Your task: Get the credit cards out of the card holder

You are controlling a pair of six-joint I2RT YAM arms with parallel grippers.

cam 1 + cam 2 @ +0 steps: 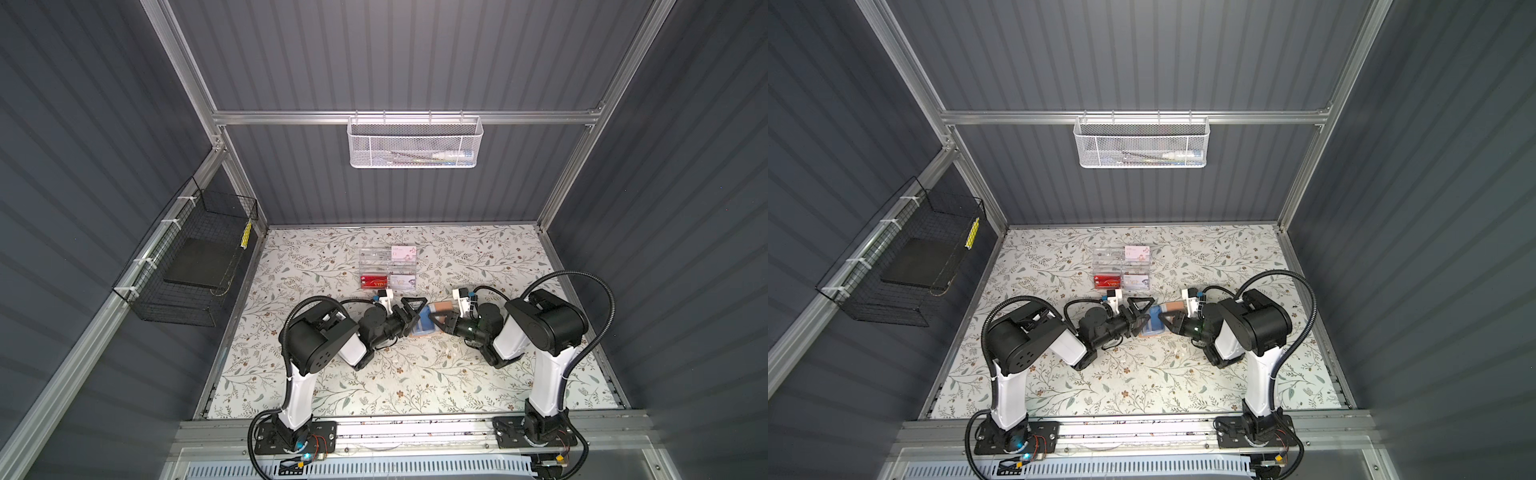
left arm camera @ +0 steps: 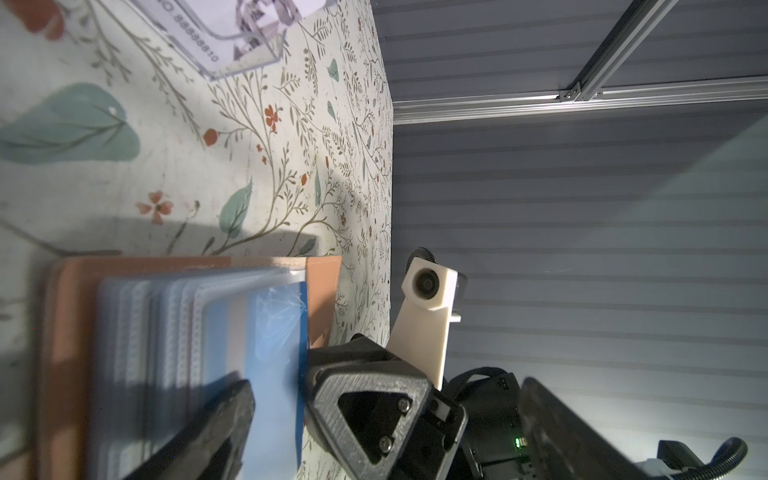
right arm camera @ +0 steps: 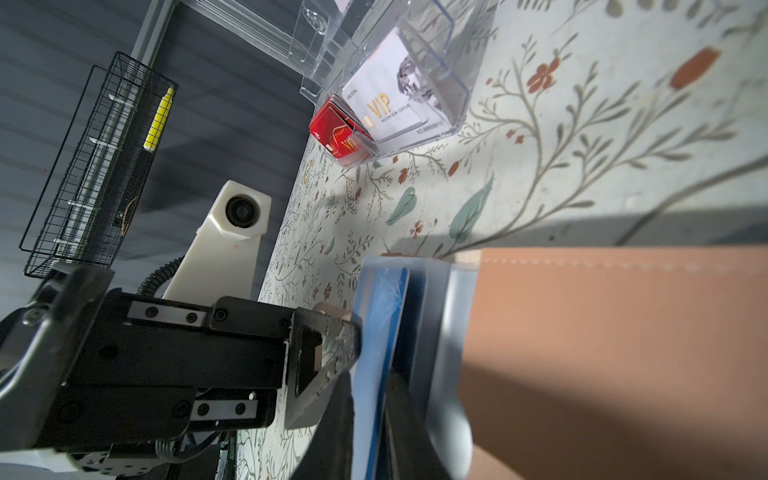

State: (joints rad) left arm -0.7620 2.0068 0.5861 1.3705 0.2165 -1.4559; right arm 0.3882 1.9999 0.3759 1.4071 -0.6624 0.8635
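The card holder [image 1: 441,308] lies open on the floral tabletop [image 1: 374,374], midway between the two arms and near the clear acrylic card box [image 1: 388,266], which stands farther back. It is a tan, stitched booklet with a fan of frosted sleeve pages [image 2: 137,332]. On top of that fan sits a blue card [image 2: 270,353] with a pale band across it, and the plastic over its end is creased and glinting. The card's long edge reaches past the sleeves towards the cover's rim, so it looks partly drawn out, though I cannot be sure.

The step in hand appears to be the pull on this card. The right gripper [image 1: 433,324] has its jaws close together about the card's outer edge. In the right wrist view the blue card [image 3: 380,332] runs down between its dark fingers, but whether they actually pinch it I cannot tell. The left gripper [image 1: 419,316] stands with jaws spread wide and holds nothing. One finger [image 2: 224,415] reaches over the sleeve pages, and whether it touches them is unclear.

Next comes a firm pinch on the card alone, not on the sleeve plastic with it, and then a straight draw along the sleeve's mouth. The left gripper would probably need to press the holder down — otherwise the light booklet may simply slide along with the card.
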